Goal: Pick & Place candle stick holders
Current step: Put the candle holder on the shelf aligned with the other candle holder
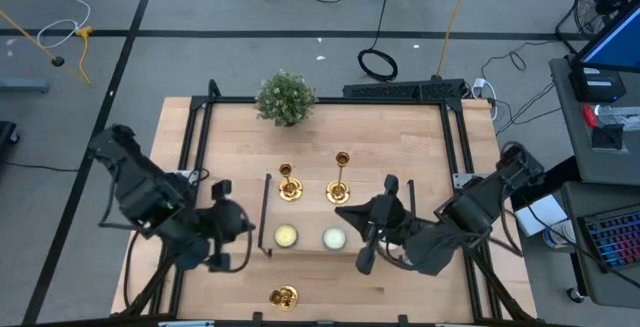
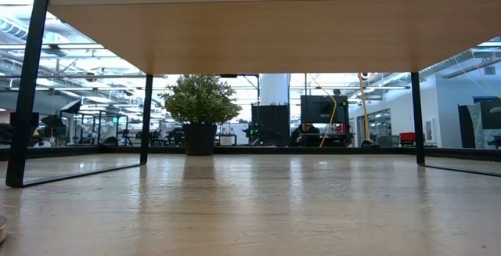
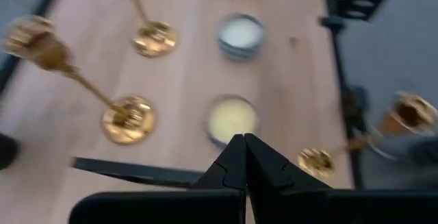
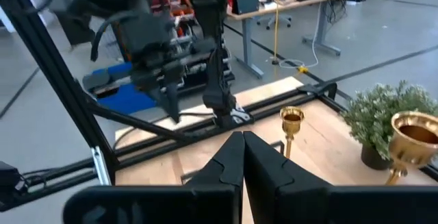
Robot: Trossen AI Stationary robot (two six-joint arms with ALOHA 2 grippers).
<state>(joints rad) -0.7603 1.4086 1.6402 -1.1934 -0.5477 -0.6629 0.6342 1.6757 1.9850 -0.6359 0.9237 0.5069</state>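
Plainly, both pairs of fingers were pressed together with nothing between them. The left gripper [image 3: 243, 157] hung closed above the table [image 1: 420, 157], near its front left, its fingertips meeting in a point just short of the pale yellow candle [image 3: 232, 118]. The right gripper [image 4: 243, 154] was likewise closed and empty, poised over the table's right side and facing across it toward the left arm.

Three gold holders stood or lay on the wood. Two stood upright on the low shelf at the table's middle: the left holder [image 1: 288, 185] and, beside it, the right holder [image 1: 340, 181]. In front of them on the shelf sat the pale yellow candle and a white candle [image 1: 334, 238], side by side. The third holder [image 1: 283, 296] was well apart from the others, near the table's front edge; whether it stood or lay on its side could not be told.

A plant [image 1: 286, 98] in a dark pot stood at the far edge. No writing or labels could be read.
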